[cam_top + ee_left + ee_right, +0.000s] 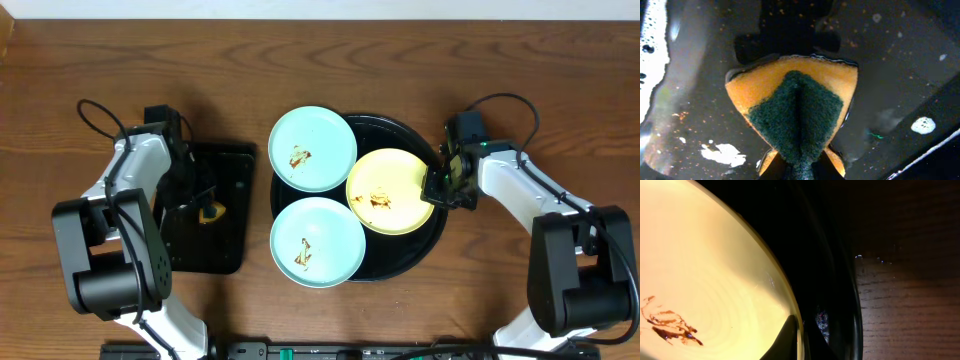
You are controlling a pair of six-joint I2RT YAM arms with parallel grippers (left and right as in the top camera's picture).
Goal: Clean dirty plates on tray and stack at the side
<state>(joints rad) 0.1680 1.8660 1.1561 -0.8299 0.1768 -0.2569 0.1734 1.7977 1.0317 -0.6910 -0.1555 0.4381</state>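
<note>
Round tray: we see the large round glossy black tray (425, 240) in the middle of the brown wooden counter (560, 60), carrying all three plates.
Yellow plate: the pale yellow round plastic plate (390, 190) lies at the tray's 3 o'clock, with a brown smear near its centre. In the right wrist view its rim (765, 265) runs just inside the tray's raised rim.
Blue plates: one pale blue round plastic plate (312, 149) sits at 11 o'clock and a second pale blue plate (318, 242) at 7 o'clock. Both are smeared brown and both overhang the tray's rim.
In the way: we find the yellow plate's 9 o'clock side meeting both blue plates; we cannot tell which lies on top.
Right hand: the right hand (438, 188) is clamped on the yellow plate's rim at its 3 o'clock edge, with a dark fingertip (785, 340) over the rim.
Left hand: the left hand (205, 210) pinches a yellow sponge with a green scouring face (800, 110), folded into a wedge.
Rectangular tray: the smaller rectangular black tray (225, 240) lies at 9 o'clock from the round one, apart from it. It is wet, with white foam patches (724, 154). We cannot tell whether the sponge touches it.
Cables: black cables (95, 115) loop beside each arm.
</note>
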